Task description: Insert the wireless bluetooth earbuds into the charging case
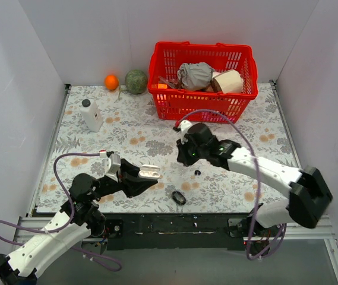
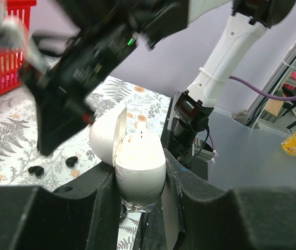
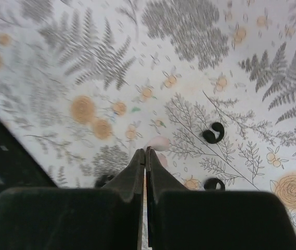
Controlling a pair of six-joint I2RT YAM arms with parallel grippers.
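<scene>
Nearest the lens in the left wrist view, the left gripper point(image 2: 139, 182) fills the lower centre of the frame. Its two fingers pinch the charging case point(image 2: 140, 169) by the flanks of its base. The lid point(image 2: 105, 140) stands hinged open toward the left. The wells themselves cannot be made out. In the top view the case point(image 1: 150, 173) is held over the table point(image 1: 97, 148), left of centre.

Two small black pieces lie loose on the patterned table, near each other, in the right half of the right wrist view. The second point(image 3: 214, 183) is lower in the frame. The right gripper point(image 3: 145, 159) hovers over the table beside them, fingers closed on a small white earbud that shows at their tips.

Handling, as judged: each bud is probably light, rigid, smooth and rounded, so liable to roll or squirt out of a pinch. Grip across the widest part of the body with light force. The glossy case is likewise slippery, and its lid hinge should not be loaded.

Containers: the red basket point(image 1: 201, 108), upper centre of the top view, holds a grey crumpled item point(image 1: 194, 75) and a tan block point(image 1: 227, 81). Smaller pieces beside them cannot be identified.
</scene>
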